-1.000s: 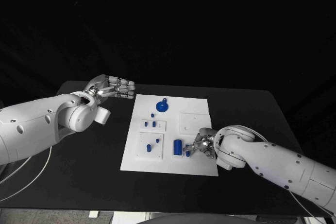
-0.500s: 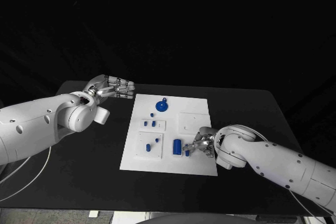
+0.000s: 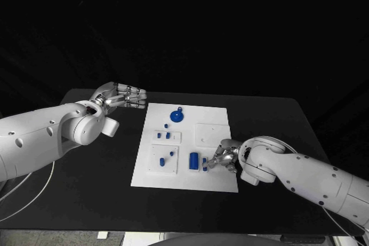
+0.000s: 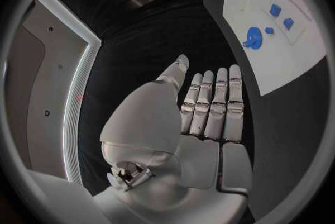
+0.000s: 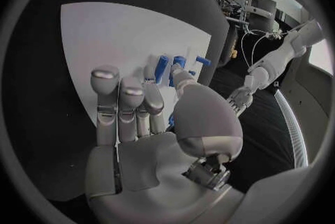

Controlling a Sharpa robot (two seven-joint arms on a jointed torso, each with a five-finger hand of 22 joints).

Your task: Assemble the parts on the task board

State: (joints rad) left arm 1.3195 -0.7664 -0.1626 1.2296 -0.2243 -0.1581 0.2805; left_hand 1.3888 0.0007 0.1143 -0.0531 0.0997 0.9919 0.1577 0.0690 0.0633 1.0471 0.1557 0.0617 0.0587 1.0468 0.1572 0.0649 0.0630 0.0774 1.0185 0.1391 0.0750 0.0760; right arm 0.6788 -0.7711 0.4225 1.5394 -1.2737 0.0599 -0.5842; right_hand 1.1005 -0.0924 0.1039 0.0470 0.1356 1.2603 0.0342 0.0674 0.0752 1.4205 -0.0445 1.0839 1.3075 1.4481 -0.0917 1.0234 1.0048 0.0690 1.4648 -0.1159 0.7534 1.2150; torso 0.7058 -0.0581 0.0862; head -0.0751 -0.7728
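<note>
The white task board (image 3: 215,179) lies mid-table. A blue round part with a small handle (image 3: 177,116) sits at its far end, with several small blue parts (image 3: 163,134) in the middle. A blue cylinder (image 3: 194,160) stands near the front. My right hand (image 3: 224,157) reaches over the board's right edge toward a small blue part (image 3: 205,161) right beside the cylinder. The right wrist view shows this hand (image 5: 139,123) with blue parts (image 5: 162,67) at its fingertips. My left hand (image 3: 123,95) hovers off the board's far-left corner, flat and holding nothing (image 4: 209,118).
The black table (image 3: 92,176) extends well beyond the board on both sides and in front. In the left wrist view the board (image 4: 293,62) lies beyond the fingertips with the blue round part (image 4: 251,38) on it.
The small blue part at my right hand's fingertips has stayed in place beside the cylinder. The left hand has stayed put.
</note>
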